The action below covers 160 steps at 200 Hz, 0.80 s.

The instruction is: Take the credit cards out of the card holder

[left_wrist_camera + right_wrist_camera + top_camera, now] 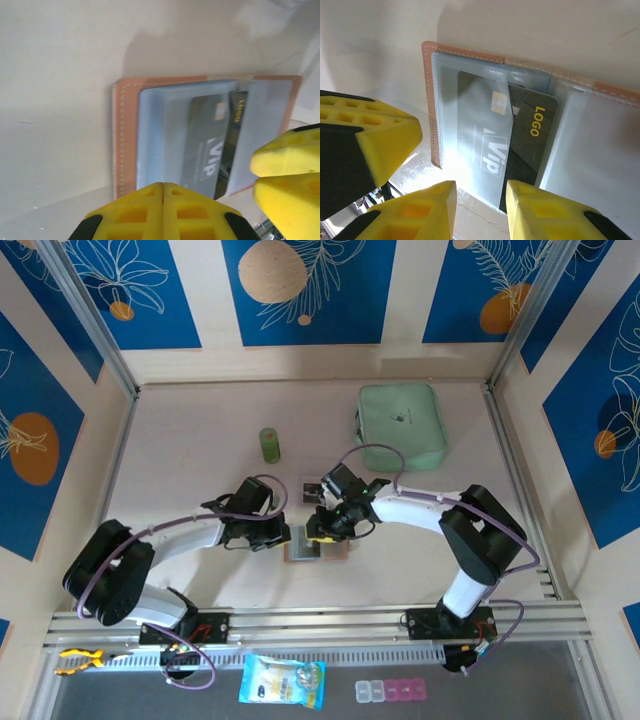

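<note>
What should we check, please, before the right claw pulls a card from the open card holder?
1. Card holder lies open: ok.
2. Left claw shut at the holder's edge: ok.
3. Left claw pinning the holder down: cannot tell.
4. Right claw open at the cards' near edge: ok.
5. LOGO card and VIP card both visible in the pockets: ok.
6. A card gripped between the right claw's fingers: not ok.

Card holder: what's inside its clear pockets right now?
In the card holder, a clear sleeve holds a grey VIP card, with a dark LOGO card overlapping its edge. The right gripper partly covers their near ends; any cards underneath cannot be seen.
</note>
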Tool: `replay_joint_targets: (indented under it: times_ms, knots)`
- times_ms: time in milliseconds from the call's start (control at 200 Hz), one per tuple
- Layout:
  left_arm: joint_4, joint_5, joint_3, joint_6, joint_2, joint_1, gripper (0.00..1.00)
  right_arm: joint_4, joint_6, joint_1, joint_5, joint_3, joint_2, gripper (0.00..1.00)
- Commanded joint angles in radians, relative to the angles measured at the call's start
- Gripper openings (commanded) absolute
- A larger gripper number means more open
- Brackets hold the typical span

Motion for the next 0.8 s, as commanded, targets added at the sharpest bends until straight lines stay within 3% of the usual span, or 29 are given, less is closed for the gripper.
replay_joint_targets:
  times_ms: [0,365,795]
  knots:
    - [-0.021,0.015,0.035,0.008,-0.014,-0.007,0.01,-0.005,-0.003,-0.013,-0.01,-0.027,-0.026,0.33]
    - [0.064,0.053,0.065,-0.018,0.091,-0.062,0.0,0.028,0.001,-0.033,-0.035,-0.064,-0.011,0.3]
    - [0.039,0.026,0.036,0.003,0.138,-0.064,0.0,0.078,0.009,-0.043,-0.062,-0.081,0.03,0.27]
